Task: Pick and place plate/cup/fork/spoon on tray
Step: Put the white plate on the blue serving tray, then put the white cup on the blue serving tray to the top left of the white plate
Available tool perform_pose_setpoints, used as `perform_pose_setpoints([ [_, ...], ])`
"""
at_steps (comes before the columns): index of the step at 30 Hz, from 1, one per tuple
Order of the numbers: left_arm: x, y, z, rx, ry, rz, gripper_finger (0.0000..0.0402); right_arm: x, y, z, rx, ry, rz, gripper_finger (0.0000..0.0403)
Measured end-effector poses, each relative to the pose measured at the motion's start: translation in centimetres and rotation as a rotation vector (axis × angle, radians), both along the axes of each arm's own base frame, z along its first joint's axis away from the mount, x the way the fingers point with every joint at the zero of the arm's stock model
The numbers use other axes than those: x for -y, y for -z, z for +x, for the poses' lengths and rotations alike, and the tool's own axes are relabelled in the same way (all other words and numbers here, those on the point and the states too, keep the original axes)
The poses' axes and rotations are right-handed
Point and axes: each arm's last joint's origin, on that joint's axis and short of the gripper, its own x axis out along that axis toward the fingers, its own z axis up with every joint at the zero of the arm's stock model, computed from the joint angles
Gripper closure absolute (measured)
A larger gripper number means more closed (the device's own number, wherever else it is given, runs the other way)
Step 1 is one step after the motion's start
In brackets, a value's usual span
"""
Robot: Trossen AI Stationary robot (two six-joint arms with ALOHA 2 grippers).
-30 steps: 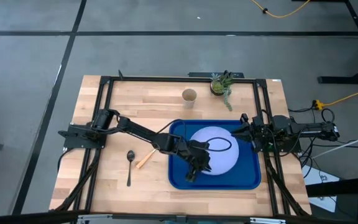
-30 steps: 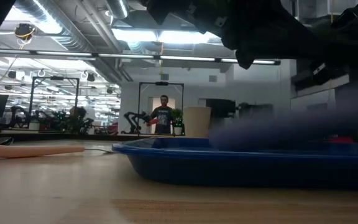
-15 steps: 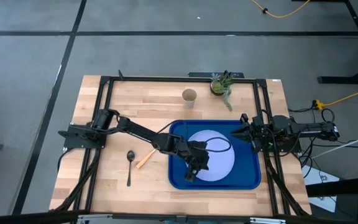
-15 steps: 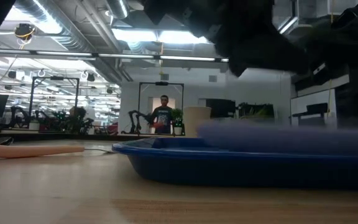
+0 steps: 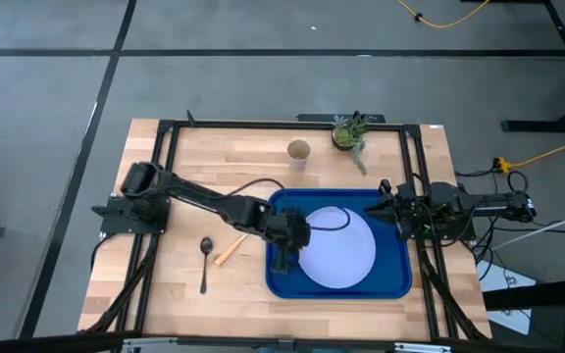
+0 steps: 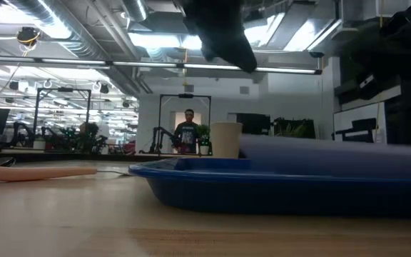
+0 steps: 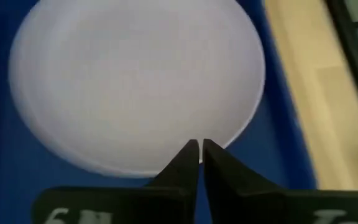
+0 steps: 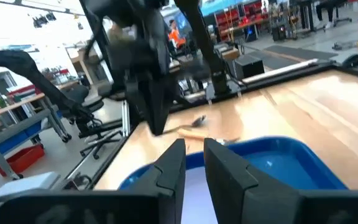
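Table: pale wooden butcher-block top (image 5: 243,167) inside a black frame, on a grey floor crossed by dark lines
Room: the low view looks into a long workshop with strip lights, other rigs and a person (image 6: 188,132) standing far back
Tray: the blue tray (image 5: 280,282) lies on the table's right half, toward the near edge
Plate: the plate (image 5: 339,247) lies flat inside the tray and covers about a third of it
Left gripper: the left gripper (image 5: 284,263) hangs over the tray's left part, just beside the plate's left edge; in its wrist view the two dark fingers (image 7: 182,168) are pressed together with nothing between them, tips over the plate's rim; whether they touch the plate cannot be told
Right gripper: the right gripper (image 5: 385,201) waits at the tray's far right corner; its fingers (image 8: 173,163) stand nearly together, a narrow gap between them, empty
Cup: the cup (image 5: 298,151) stands upright on bare wood beyond the tray, near the potted plant (image 5: 349,132)
Fork: the fork (image 5: 228,249) lies slanted on the wood left of the tray
Spoon: the spoon (image 5: 205,260) lies just left of the fork
Writing: pale marks on the left gripper's body in its wrist view, cut off and unreadable
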Motion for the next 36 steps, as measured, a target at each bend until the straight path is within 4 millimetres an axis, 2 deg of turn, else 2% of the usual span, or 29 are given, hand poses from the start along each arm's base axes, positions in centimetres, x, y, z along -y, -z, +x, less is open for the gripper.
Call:
perform_pose_setpoints([
  [3, 0.1, 0.6, -0.7, -0.065, -0.044, 0.112, 0.0378, 0.0, 0.2, 0.0, -0.019, 0.000, 0.001, 0.0338],
  [9, 0.5, 5.0, 0.4, -0.182, -0.022, 0.141, 0.0370, 0.0, 0.2, 0.0, -0.021, -0.001, 0.024, 0.0338],
  [14, 0.5, 5.5, 1.0, -0.158, -0.022, 0.137, 0.0374, 0.0, 0.1, 0.0, -0.015, -0.001, 0.023, 0.0338],
  [19, 0.4, 5.8, 0.7, -0.186, -0.021, 0.148, 0.0382, 0.0, 0.1, 0.0, -0.018, -0.002, 0.023, 0.0338],
  [24, 0.2, 7.2, 0.0, -0.234, -0.019, 0.160, 0.0390, 0.0, 0.2, 0.0, -0.019, -0.007, 0.023, 0.0338],
  [29, 0.2, 8.3, 0.0, -0.193, -0.021, 0.149, 0.0398, 0.0, 0.1, 0.0, -0.019, -0.008, 0.023, 0.0338],
  [36, 0.2, 7.9, 0.6, -0.111, -0.027, 0.128, 0.0397, 0.0, 0.1, 0.0, -0.018, -0.007, 0.023, 0.0338],
])
